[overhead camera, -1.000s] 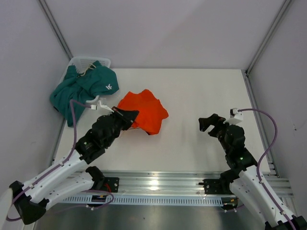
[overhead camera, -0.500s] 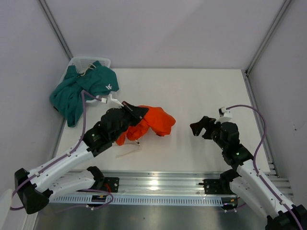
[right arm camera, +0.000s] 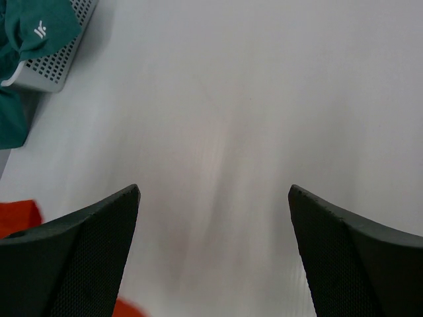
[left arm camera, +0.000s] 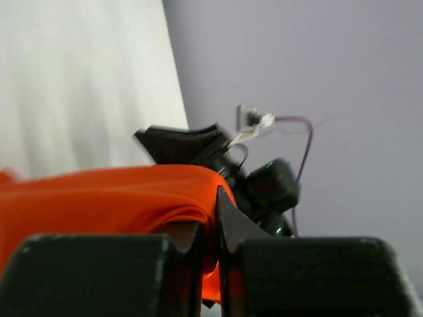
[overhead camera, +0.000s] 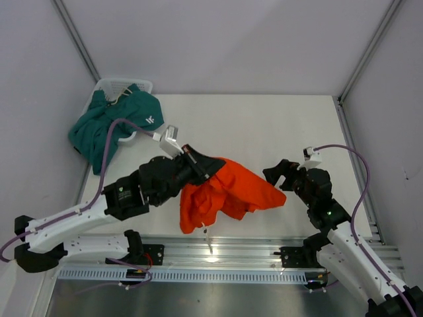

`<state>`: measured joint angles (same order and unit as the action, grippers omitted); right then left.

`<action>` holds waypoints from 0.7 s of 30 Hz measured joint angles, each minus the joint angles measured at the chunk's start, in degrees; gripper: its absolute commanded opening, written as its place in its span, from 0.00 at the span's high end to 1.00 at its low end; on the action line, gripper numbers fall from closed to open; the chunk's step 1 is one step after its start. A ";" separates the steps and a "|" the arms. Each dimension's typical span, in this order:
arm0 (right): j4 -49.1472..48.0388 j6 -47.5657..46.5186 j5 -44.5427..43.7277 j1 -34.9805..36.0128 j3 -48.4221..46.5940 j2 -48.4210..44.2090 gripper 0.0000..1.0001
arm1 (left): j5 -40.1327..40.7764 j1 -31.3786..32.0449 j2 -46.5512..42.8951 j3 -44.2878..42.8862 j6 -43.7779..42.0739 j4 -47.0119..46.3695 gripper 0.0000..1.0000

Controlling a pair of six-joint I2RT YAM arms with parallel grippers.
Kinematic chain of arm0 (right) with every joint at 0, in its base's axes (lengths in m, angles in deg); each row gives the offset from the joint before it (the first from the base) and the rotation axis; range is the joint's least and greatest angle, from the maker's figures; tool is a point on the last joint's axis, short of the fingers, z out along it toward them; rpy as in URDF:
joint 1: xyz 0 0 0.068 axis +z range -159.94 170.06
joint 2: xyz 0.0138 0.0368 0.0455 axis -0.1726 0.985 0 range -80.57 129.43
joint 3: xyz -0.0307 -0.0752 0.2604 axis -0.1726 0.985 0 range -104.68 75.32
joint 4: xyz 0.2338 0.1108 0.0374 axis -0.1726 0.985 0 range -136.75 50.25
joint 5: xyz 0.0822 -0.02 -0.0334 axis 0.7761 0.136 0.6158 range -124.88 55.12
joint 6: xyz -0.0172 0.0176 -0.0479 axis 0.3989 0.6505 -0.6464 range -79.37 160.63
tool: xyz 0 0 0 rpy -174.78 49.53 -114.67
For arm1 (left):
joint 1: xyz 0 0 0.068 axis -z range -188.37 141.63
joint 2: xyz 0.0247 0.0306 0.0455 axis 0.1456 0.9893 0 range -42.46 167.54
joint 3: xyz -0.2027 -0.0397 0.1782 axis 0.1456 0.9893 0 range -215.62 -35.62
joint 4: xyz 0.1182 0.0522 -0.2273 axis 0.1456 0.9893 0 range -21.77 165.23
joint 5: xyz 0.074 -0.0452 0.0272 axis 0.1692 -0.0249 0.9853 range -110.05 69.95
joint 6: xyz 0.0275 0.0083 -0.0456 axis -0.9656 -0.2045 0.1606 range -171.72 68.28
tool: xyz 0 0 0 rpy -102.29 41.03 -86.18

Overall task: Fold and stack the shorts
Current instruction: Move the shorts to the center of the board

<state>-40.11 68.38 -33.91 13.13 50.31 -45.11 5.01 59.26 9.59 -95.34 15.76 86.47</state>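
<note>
My left gripper [overhead camera: 210, 165] is shut on the orange-red shorts [overhead camera: 228, 191] and holds them lifted over the table's near middle; the cloth hangs down and spreads toward the right arm. In the left wrist view the orange fabric [left arm camera: 106, 198] is pinched between the fingers. A white drawstring [overhead camera: 207, 239] dangles below. The teal green shorts [overhead camera: 112, 122] with a white logo lie crumpled over the basket at the far left, also seen in the right wrist view [right arm camera: 30, 30]. My right gripper [overhead camera: 277, 173] is open and empty, just right of the orange cloth's edge.
A white mesh basket [overhead camera: 119, 86] stands in the far left corner, partly under the teal shorts; its wall shows in the right wrist view [right arm camera: 56, 59]. The white table [overhead camera: 277, 125] is walled on three sides. A metal rail [overhead camera: 218, 254] runs along the near edge.
My left gripper has lifted the orange-red shorts and carried them right and nearer, so they now hang spread out. My right gripper has stayed about where it was.
</note>
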 measured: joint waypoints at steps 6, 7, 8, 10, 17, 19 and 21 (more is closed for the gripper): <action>0.00 0.07 -0.28 0.07 -0.35 1.92 0.03 | -4.85 -15.32 9.97 -13.35 -2.19 -0.81 0.01; 0.00 0.07 -0.31 0.07 -0.39 2.10 0.02 | -6.51 -19.15 10.58 -12.68 -1.79 -1.46 0.01; 0.00 0.07 -0.31 0.07 -0.42 2.16 0.02 | -8.17 -22.60 10.99 -11.17 -1.49 -2.75 0.01; 0.39 0.07 -0.39 0.07 -0.74 2.19 0.02 | -10.95 -27.43 12.07 -7.30 -1.07 -3.58 0.01; 1.11 1.14 3.69 0.22 -2.12 4.11 0.05 | -16.61 -34.42 17.33 -0.35 -1.90 1.55 0.01; 1.05 2.67 6.34 1.03 -2.12 5.92 0.08 | -16.79 -34.69 16.33 -0.35 -3.19 1.73 0.01; 1.03 4.33 8.07 3.17 -2.12 7.98 0.09 | -16.76 -34.77 14.34 -0.35 -4.90 1.60 0.01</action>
<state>-39.09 72.71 -25.84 16.30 48.19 -37.13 -11.76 24.49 23.93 -95.69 10.87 88.07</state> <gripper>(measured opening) 0.923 0.990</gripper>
